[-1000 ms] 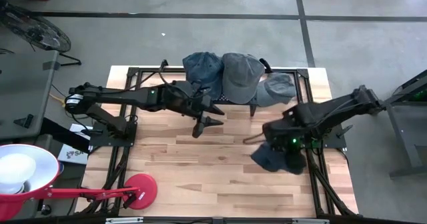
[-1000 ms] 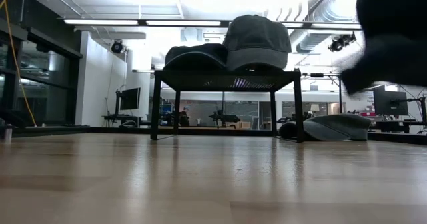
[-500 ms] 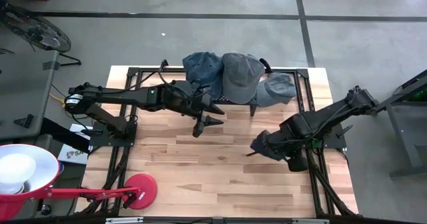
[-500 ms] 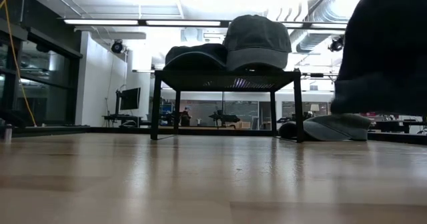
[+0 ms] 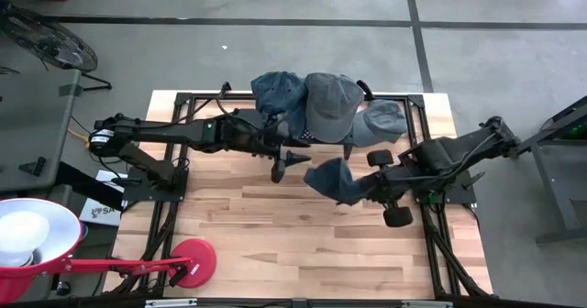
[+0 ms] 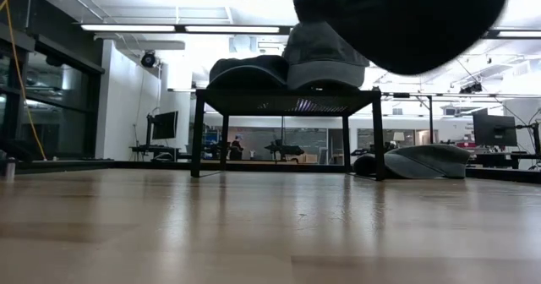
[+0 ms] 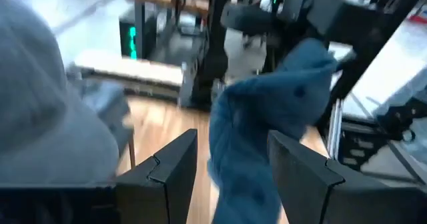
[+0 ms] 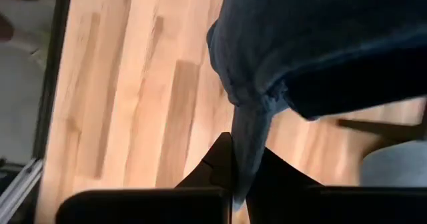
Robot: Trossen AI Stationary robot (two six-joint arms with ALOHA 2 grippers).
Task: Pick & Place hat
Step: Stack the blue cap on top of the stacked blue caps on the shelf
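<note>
Wooden table (image 5: 275,244), pale planks, black frame along edges. Red round-based lamp stand (image 5: 193,260) at near-left corner; white lamp shade (image 5: 27,235) beside table on left. Grey concrete floor (image 5: 229,51) with dark lines. Monitor (image 6: 163,125) in background room, low view.

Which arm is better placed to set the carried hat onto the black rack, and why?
Right. The right gripper is shut on the carried hat, lifted beside the black rack. The left gripper is open and empty.
</note>
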